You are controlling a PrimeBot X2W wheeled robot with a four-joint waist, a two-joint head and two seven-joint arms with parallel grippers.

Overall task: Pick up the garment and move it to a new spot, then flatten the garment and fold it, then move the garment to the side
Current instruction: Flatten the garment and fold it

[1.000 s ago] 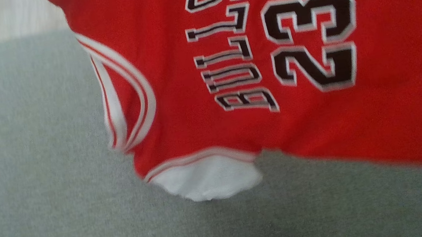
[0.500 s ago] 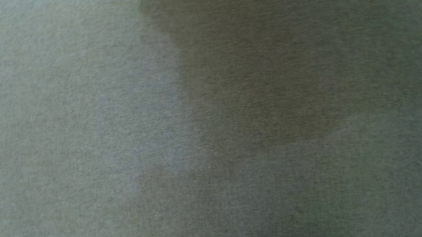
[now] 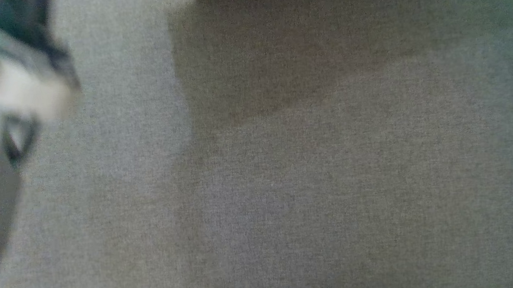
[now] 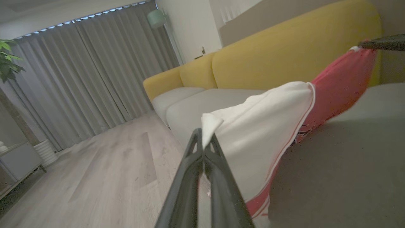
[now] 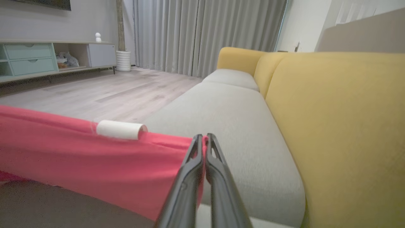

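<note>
Red and white jersey (image 4: 262,126), held at both ends, hangs stretched in the air above the grey sofa seat (image 3: 290,183). I judge this to be the flattening step: stretching it to lay it back spread on the seat, with folding not yet begun. The next move calls for lowering both ends together with the cloth taut, so it lands spread on the cushion rather than bunched. A corner slipping free would cost me that spread.

My left gripper (image 4: 204,136) is pinched closed on a white corner of the jersey, and the cloth runs away from it to the right. At the far end, my right gripper (image 5: 204,139) is clamped tight on the red edge, near a small white rolled tab (image 5: 120,129). The jersey's lower part sags toward the seat; I cannot tell whether it touches.
</note>
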